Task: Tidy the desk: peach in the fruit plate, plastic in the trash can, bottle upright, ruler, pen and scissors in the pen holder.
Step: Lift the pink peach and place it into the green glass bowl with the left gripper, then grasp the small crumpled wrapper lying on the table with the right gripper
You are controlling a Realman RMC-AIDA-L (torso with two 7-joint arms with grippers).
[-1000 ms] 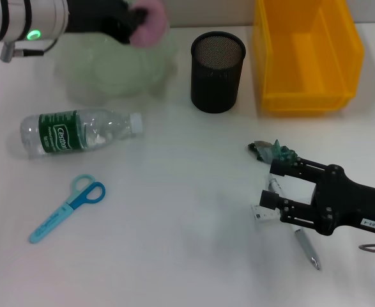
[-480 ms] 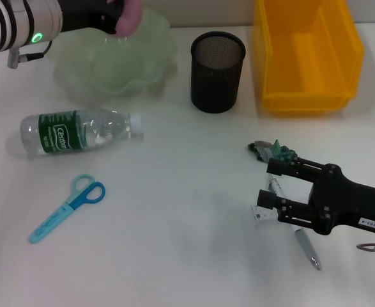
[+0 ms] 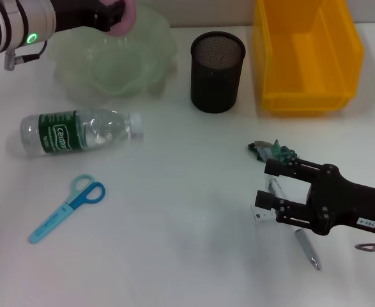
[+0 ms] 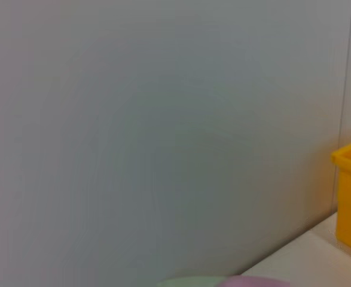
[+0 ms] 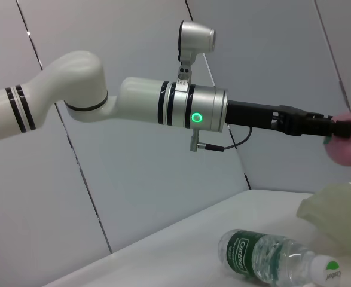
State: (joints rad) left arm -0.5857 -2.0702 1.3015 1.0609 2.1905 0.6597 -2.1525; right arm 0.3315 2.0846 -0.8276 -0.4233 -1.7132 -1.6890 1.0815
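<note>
- Left gripper point(image 3: 118, 14): held above the far rim of the fruit plate point(image 3: 145, 70), opening around the pink peach point(image 3: 127, 13); the peach is not yet in the plate.
- Fruit plate: pale green with a wavy edge, at the far left of the desk point(image 3: 187, 224), just beside the pen holder point(image 3: 217, 71).
- Pen holder: black mesh, upright, with the yellow bin point(image 3: 305, 57) just beside it on the right.
- Bottle point(image 3: 78, 132): lying on its side near the plate's front edge, cap pointing right.
- Scissors point(image 3: 66, 208): blue, flat on the desk, in front of the bottle.
- Right gripper point(image 3: 267, 184): low over the desk at front right, fingers spread wide over the pen point(image 3: 297, 231).
- Plastic scrap point(image 3: 271, 151): crumpled, just beyond the right gripper's far finger.
- Open desk lies between the scissors and the right gripper.
</note>
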